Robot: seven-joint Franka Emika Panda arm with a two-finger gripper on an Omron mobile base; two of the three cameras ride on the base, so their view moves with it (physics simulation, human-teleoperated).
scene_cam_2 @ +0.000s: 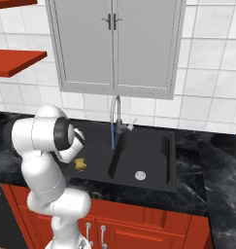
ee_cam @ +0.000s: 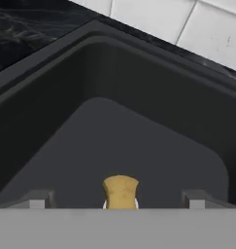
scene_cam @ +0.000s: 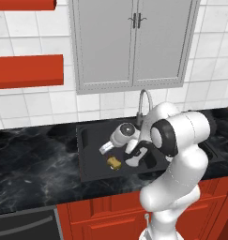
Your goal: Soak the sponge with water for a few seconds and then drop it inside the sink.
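Right base view takes in the black marble-patterned table [scene_cam_2: 207, 160] running along the white tiled wall, with the pale grey double-door wall cabinet [scene_cam_2: 112, 46] above it and red cabinet fronts [scene_cam_2: 148, 228] below. Set into the table is the matte black rectangular double-basin sink [scene_cam_2: 153, 182]; its right basin has a round silver drain [scene_cam_2: 140, 175], and a thin blue stream of water [scene_cam_2: 112, 136] falls from the curved grey faucet [scene_cam_2: 115, 109] at the back rim. Two red wall shelves [scene_cam: 26, 70] hang at the left in the left base view. The white arm bends down into the left basin, and the end effector [ee_cam: 118, 202] hangs low over that basin's floor, its two light grey finger tips spread wide apart and gripping nothing. The small yellow-tan sponge with a pinched middle [ee_cam: 120, 192] lies on the floor of the left basin, between the spread tips and apart from both, well to the left of the water stream.
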